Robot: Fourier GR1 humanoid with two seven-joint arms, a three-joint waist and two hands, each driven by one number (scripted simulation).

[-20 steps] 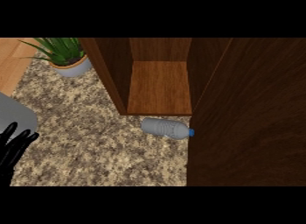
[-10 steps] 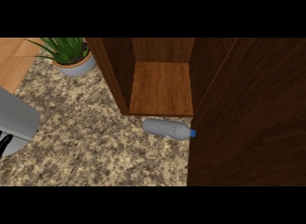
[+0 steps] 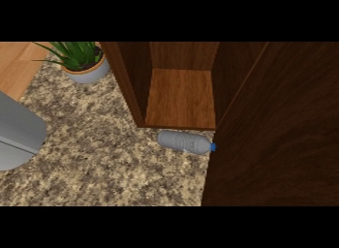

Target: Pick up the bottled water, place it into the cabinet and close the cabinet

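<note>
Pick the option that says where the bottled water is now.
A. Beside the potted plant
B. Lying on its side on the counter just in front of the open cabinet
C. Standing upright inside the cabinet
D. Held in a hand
B: the bottled water lies on its side on the counter, just in front of the open cabinet, blue cap toward the door.
</note>
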